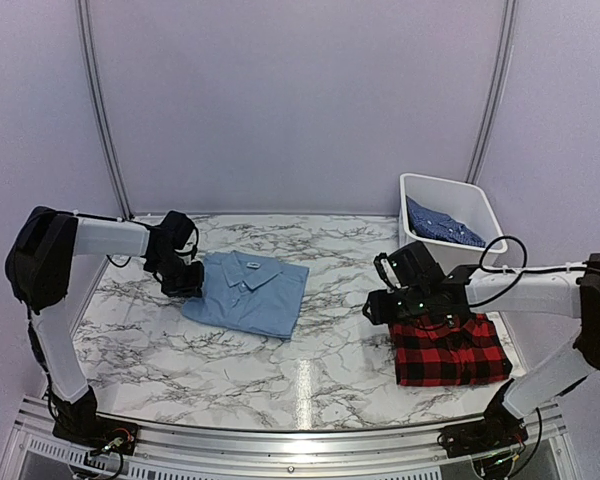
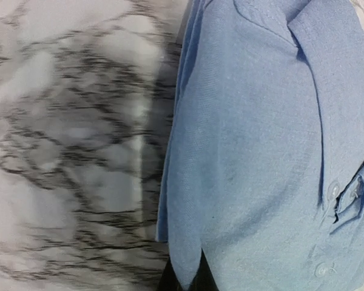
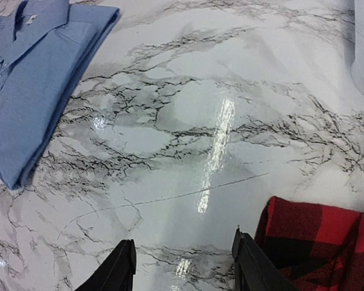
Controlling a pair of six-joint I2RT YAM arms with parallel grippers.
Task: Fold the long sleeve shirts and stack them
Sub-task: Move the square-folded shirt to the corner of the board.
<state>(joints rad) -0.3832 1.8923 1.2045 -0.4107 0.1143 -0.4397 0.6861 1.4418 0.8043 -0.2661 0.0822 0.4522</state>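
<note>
My left tool (image 1: 187,284) sits at the left edge of the light blue shirt (image 1: 248,292), which lies folded with its collar showing on the left half of the marble tabletop (image 1: 310,385). In its wrist view I see only a dark sliver of the tool beneath the shirt's near corner, so I cannot tell whether its fingers are parted or pinched on the cloth. My right tool (image 3: 185,267) hangs over bare marble with its two fingers spread wide and nothing between them. Its right-hand finger (image 3: 252,267) is just beside the edge of the red-and-black plaid shirt (image 1: 450,350), which lies folded on the right side of the tabletop, well apart from the blue one. The darker blue shirt (image 1: 440,225) lies bunched inside the white bin (image 1: 450,184) at the far right corner.
</note>
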